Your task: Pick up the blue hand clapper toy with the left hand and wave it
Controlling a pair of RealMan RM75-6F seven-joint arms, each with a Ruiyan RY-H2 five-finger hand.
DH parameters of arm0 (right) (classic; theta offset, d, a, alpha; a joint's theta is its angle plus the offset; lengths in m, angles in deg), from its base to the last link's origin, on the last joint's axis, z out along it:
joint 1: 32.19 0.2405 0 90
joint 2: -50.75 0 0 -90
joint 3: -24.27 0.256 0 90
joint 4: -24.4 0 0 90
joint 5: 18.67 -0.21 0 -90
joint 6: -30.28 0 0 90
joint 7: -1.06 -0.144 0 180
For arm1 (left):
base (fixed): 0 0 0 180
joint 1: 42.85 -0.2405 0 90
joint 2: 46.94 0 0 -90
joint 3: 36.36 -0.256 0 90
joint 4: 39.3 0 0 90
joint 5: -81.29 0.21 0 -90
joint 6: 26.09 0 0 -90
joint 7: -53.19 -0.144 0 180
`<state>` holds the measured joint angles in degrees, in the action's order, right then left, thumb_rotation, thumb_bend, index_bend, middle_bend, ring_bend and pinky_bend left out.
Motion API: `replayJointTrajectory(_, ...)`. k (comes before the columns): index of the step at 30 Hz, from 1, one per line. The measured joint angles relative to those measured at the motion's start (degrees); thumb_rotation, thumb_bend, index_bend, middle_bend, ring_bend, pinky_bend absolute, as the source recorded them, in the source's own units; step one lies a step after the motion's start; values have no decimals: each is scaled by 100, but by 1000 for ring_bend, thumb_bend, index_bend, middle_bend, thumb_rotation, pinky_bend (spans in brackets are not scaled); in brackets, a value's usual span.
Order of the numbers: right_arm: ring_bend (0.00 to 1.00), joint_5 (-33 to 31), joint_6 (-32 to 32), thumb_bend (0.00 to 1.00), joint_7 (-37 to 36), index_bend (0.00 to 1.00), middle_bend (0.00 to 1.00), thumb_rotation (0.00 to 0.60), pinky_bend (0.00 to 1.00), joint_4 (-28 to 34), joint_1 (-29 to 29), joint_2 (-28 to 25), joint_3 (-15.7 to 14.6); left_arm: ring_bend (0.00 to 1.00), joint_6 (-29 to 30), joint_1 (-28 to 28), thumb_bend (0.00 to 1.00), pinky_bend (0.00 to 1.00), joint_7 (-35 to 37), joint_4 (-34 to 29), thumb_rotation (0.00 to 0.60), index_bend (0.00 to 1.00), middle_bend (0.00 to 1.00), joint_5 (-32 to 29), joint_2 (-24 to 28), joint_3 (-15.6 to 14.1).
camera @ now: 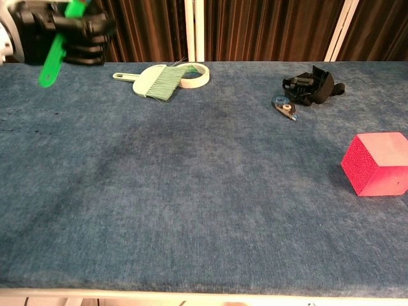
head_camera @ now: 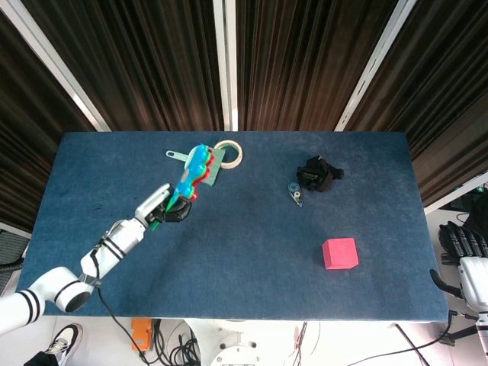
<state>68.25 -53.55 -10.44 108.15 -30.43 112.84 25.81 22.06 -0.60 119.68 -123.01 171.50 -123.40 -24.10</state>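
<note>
My left hand [head_camera: 164,206] grips the green handle [camera: 56,51] of the blue hand clapper toy [head_camera: 193,171] and holds it raised off the table. In the head view the toy's blue and red palms stand edge-on, pointing up towards the far side. In the chest view only the handle and my left hand [camera: 67,35] show at the top left corner; the palms are cut off by the frame. My right hand [head_camera: 463,244] hangs off the table's right edge, fingers open, with nothing seen in it.
A pale green hand brush [head_camera: 200,162] and a tape ring [head_camera: 231,152] lie at the far middle of the blue table [head_camera: 252,259]. A black clip bundle [head_camera: 319,173] and a small blue object [head_camera: 295,192] sit far right. A red cube [head_camera: 340,253] stands near right.
</note>
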Motion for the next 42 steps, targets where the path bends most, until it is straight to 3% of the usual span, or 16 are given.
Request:
replayJointTrajectory(9,0,-1,31,248,-143,0,0,600,0,-83,-2,5,-21,1000,-497,157,694,1000,-5279,374,600,1000,1000,376,-321,-546)
replayJointTrajectory(12,0,5,25,269,-188,0,0,600,0,-114,-5,-2,-22,1000,-629,190,685,1000,-6337,391,600,1000,1000,292,-395,-618)
replayJointTrajectory(17,0,14,49,273,-223,0,0,600,0,-160,5,25,-32,1000,-726,208,681,1000,-6837,345,600,1000,1000,-38,-495,-601)
replayJointTrajectory(24,0,48,59,305,-281,0,0,600,0,-197,19,9,-46,1000,-676,225,673,1000,-5811,490,600,1000,1000,-648,-795,-448)
replayJointTrajectory(29,0,33,57,305,-292,0,0,600,0,-205,21,-9,-37,992,-476,245,474,994,-6078,945,592,985,999,-932,-1186,-404)
replayJointTrajectory(30,0,25,57,304,-297,0,0,600,0,-208,20,-10,-34,950,-388,243,429,954,-6193,1059,547,910,969,-943,-1270,-411)
replayJointTrajectory(32,0,2,60,303,-313,0,0,600,0,-222,17,-5,-25,717,-183,239,349,738,-6376,1276,410,572,751,-938,-1396,-447)
replayJointTrajectory(34,0,-8,55,303,-325,0,0,600,0,-234,14,6,-18,191,-126,245,260,240,-6414,1327,296,88,225,-949,-1417,-486)
replayJointTrajectory(36,0,-7,35,302,-334,0,0,600,0,-241,9,14,-14,5,-209,240,216,23,-6453,1312,293,0,18,-968,-1418,-487)
replayJointTrajectory(42,0,2,-42,301,-356,0,0,600,0,-255,-15,-1,4,0,87,152,144,0,-6516,1155,360,0,0,-1021,-1262,-434)
